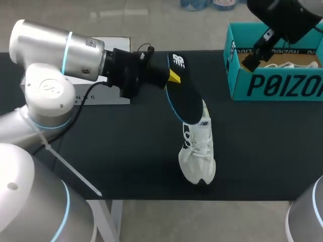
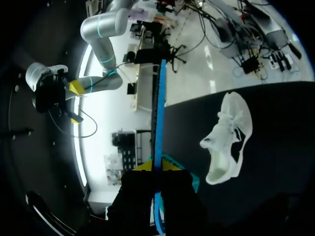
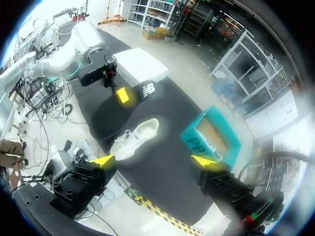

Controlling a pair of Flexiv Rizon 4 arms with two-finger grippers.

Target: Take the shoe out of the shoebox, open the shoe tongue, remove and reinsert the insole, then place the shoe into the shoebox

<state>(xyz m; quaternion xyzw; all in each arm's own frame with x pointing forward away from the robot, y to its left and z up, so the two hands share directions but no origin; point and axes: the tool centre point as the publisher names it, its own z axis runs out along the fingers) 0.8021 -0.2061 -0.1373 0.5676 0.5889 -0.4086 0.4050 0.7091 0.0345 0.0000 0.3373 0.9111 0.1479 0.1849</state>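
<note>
The left gripper (image 2: 157, 168) pinches the dark insole (image 1: 182, 96) from both sides, with a yellow tip on each face, and holds it on edge above the table (image 1: 126, 151). The lower end of the insole is at the heel opening of the white shoe (image 1: 198, 151); it cannot be told whether they touch. The shoe stands on its sole near the middle of the table, with its toe toward the front edge. The teal shoebox (image 1: 272, 86) is well apart at the far right, with something white inside. The right gripper (image 3: 156, 162) hangs above this box with its fingers spread wide. A white flat box (image 1: 101, 97) lies under the left arm.
</note>
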